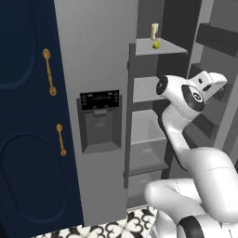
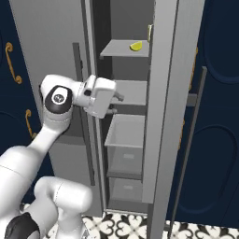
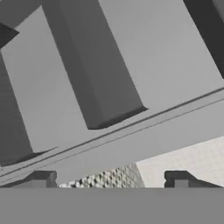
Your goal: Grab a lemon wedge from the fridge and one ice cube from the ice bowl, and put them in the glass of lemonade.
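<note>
The fridge [image 1: 95,56] stands with its right door [image 2: 163,93] swung open, showing grey shelves. A small yellow-green lemon wedge [image 1: 156,44] [image 2: 136,46] lies on the upper shelf [image 2: 122,49]. My gripper [image 2: 116,104] [image 3: 111,179] hovers in front of the middle shelf, below and to the left of the wedge, and points right, at the inner side of the open door. Its fingertips [image 3: 41,178] stand wide apart with nothing between them, so it is open. The ice bowl and the glass of lemonade are out of view.
A slim pale-yellow container [image 1: 155,31] [image 2: 150,32] stands just behind the wedge. Grey drawers [image 2: 125,154] fill the lower fridge. The black dispenser panel [image 1: 99,121] sits on the shut left door. Navy cabinets with gold handles [image 1: 49,72] flank the fridge.
</note>
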